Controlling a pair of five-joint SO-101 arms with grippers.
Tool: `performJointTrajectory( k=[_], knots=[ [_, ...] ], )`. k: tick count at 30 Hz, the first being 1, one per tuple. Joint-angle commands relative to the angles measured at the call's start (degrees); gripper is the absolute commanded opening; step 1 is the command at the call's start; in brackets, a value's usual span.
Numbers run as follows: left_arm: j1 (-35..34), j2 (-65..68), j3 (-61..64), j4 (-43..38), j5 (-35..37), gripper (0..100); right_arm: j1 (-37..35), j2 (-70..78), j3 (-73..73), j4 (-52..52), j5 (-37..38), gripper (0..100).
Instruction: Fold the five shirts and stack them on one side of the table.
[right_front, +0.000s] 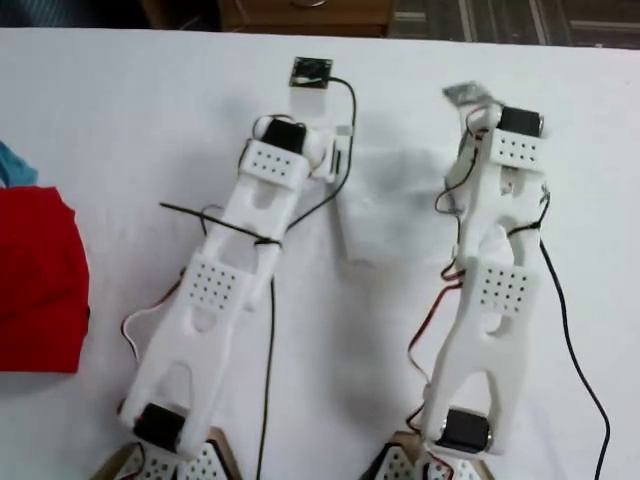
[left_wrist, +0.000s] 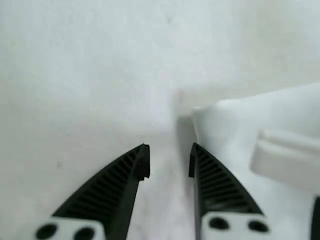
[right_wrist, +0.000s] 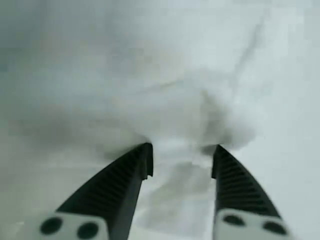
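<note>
White shirt (right_front: 390, 212): between my arms, mid-table (right_front: 150, 100).
My left gripper (left_wrist: 167, 161): jaws apart, at shirt's 10 o'clock corner.
My right gripper (right_wrist: 181, 160): jaws apart, astride a shirt fold.
Red shirt (right_front: 35, 280): folded, table's 9 o'clock edge.

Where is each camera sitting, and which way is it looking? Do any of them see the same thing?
High view: sits above the table, looking down; shows the left arm, the right arm and a red shirt.
Left wrist view: rides the left wrist, looking down at the table past the open left end effector, beside the edge of the white shirt.
Right wrist view: rides the right wrist, looking down past the open right end effector onto the wrinkled white shirt.
Shared: all three see the white shirt.
</note>
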Motion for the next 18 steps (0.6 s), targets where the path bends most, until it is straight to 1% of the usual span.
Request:
performJointTrajectory(
  k=[1,5,9,13,18],
  knots=[
    [0.7,-0.9,-2.1,-0.4,-2.8,15,0.6,-6.0,4.4,1.1,0.7,26.5],
    [0.7,-0.9,-2.1,-0.4,-3.0,15,1.3,-5.6,4.5,-0.6,0.7,26.6],
    [0.7,-0.9,-2.1,-0.4,-3.0,15,1.0,-7.4,4.4,1.1,0.5,26.7],
    [0.7,-0.9,-2.1,-0.4,-3.0,15,2.9,-9.0,4.9,1.1,0.4,26.8],
    [0.7,-0.9,-2.1,-0.4,-3.1,15,3.3,-4.3,4.4,0.9,0.2,26.8]
  ],
)
